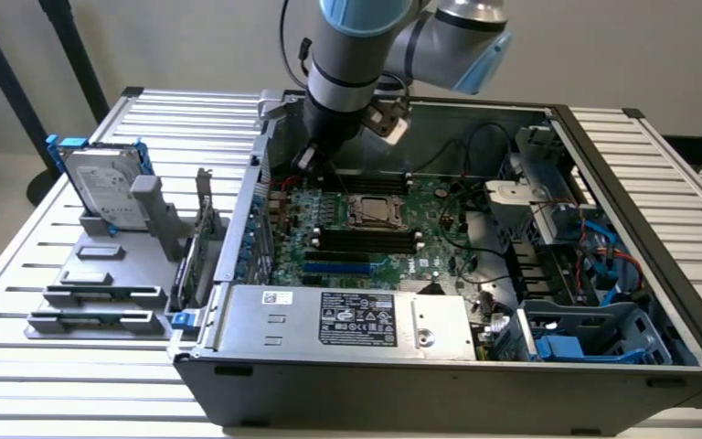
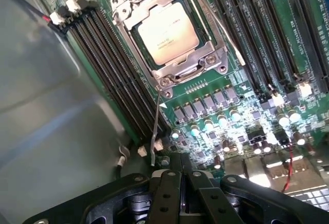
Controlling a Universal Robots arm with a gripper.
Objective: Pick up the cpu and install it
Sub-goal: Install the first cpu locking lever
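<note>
Pincer (image 2: 181, 179) pressed together over the board (image 2: 241, 106); cpu (image 2: 167, 33) sits in its socket (image 2: 177, 72). Case (image 1: 449, 389) on slatted desk (image 1: 58, 389), rack (image 1: 95, 306) at its nine o'clock in the exterior view.

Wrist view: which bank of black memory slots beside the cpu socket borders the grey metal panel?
The bank ending in white clips, lying right against that panel; the other bank lies beyond the cpu, with green board around it.

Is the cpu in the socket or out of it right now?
In. The cpu lies flat inside the socket's metal frame on the motherboard, its pale top showing through the frame's opening.
</note>
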